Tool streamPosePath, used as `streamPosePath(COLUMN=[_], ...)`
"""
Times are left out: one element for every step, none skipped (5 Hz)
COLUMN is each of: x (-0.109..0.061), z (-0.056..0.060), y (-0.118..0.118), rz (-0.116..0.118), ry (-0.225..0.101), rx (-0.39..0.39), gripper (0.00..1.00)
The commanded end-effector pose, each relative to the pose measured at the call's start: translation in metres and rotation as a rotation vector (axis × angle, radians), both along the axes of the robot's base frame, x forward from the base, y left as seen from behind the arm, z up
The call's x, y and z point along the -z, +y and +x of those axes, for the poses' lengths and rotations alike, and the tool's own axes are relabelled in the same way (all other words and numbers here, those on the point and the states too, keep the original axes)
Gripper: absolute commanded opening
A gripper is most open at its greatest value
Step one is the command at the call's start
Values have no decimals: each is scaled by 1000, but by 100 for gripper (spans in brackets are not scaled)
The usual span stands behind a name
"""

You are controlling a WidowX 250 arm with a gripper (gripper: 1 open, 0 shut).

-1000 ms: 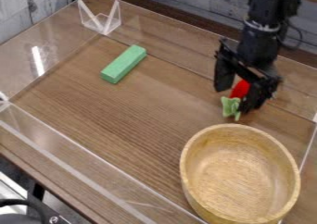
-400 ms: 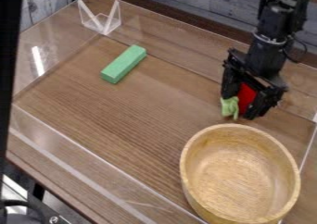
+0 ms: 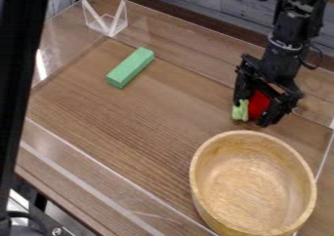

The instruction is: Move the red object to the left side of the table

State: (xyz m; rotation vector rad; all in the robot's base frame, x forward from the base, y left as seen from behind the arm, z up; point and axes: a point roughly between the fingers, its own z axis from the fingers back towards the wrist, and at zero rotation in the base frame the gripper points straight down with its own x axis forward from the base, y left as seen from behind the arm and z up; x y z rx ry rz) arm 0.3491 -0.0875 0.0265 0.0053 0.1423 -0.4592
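Note:
The red object (image 3: 259, 102) is a small glossy red toy fruit with a light green end (image 3: 241, 110), resting on the table (image 3: 144, 123) at the right side, just behind the bowl. My black gripper (image 3: 263, 97) hangs straight down over it, open, with one finger on each side of the fruit. The fingers (image 3: 244, 84) partly hide the fruit. I cannot tell whether they touch it.
A round wooden bowl (image 3: 253, 186) sits at the front right, close below the gripper. A flat green block (image 3: 129, 66) lies at the left middle. Low clear acrylic walls (image 3: 104, 19) edge the tabletop. A dark out-of-focus bar (image 3: 20, 103) crosses the left edge of the view.
The arm has shifted slightly right and lower around the red fruit. The dark bar at the left edge has come further into view. The fruit has turned and shifted slightly; the block and bowl stay put.

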Motion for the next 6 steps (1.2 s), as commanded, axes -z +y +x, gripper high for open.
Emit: streamPosePath(x=[-9, -5, -5, -4, -5, -5], z=[13, 15, 16, 18, 20, 21], y=[-4, -5, -5, -5, -5, -6], rz=[-14, -13, -12, -11, -10, -10], ry=[-49, -44, -39, -35, -30, -27], rx=[2, -4, -10, -15, -20, -25], gripper=[100, 100, 100, 100, 100, 100])
